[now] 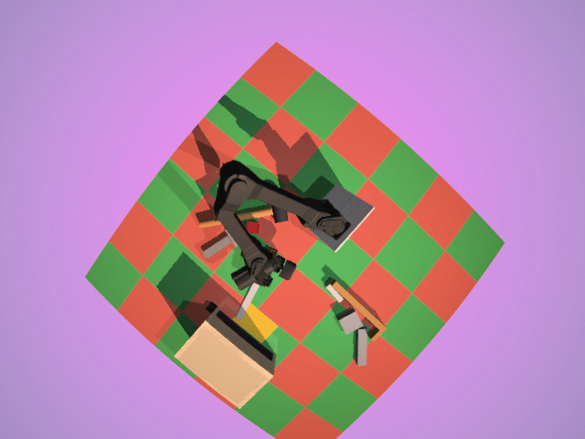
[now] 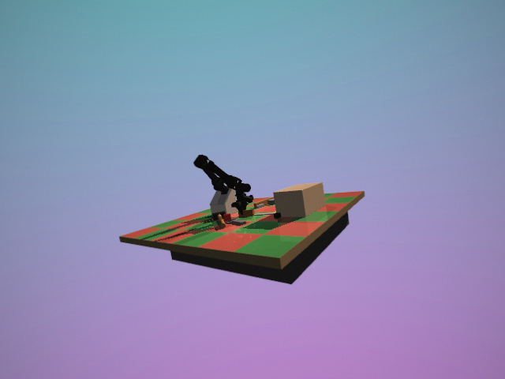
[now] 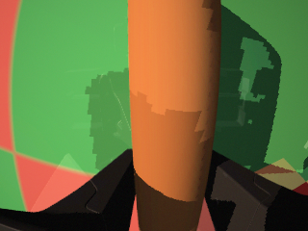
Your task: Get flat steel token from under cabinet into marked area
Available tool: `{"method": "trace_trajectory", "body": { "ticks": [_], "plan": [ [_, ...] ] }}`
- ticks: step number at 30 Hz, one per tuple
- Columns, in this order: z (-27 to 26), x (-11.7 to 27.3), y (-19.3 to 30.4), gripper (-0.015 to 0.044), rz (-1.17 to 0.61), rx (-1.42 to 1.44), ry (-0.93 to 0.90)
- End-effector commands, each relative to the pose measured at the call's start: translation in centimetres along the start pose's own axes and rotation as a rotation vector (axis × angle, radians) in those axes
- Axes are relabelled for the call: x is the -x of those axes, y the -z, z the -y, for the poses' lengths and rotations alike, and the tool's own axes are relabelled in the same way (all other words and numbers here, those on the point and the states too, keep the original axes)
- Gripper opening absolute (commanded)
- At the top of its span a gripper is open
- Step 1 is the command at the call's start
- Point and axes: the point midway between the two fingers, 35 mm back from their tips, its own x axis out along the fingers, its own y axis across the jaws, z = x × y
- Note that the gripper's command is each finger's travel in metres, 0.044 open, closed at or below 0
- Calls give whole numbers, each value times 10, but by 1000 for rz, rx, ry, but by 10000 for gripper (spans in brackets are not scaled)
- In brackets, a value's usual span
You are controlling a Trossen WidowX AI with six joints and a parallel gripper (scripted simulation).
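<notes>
My gripper (image 1: 265, 273) (image 2: 244, 211) (image 3: 167, 157) is shut on the orange handle (image 3: 173, 72) of a tool, with one finger on each side of it. The tool's pale shaft (image 1: 248, 297) runs from the gripper towards the cabinet (image 1: 224, 363) (image 2: 289, 204). Its grey end (image 1: 240, 313) is by the cabinet's dark front, at the near-left corner of the yellow marked area (image 1: 261, 323). I cannot tell whether any part of the tool reaches under the cabinet. The steel token cannot be made out in any view, and the inside of the vent slots is too dark to see.
A red cube (image 1: 253, 227), an orange bar (image 1: 262, 213) and a grey bar (image 1: 216, 244) lie near the arm. On the right are a long orange bar (image 1: 359, 309), a grey block (image 1: 349, 322) and another grey bar (image 1: 361, 347). The arm's base stands on a grey slab (image 1: 356, 208).
</notes>
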Motion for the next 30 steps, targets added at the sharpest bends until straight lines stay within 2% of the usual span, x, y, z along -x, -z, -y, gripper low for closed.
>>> {"method": "trace_trajectory", "body": {
  "ticks": [1, 30],
  "plan": [
    [1, 0, -5, 0, 1, 1, 1],
    [0, 0, -39, 0, 4, 4, 0]
  ]
}}
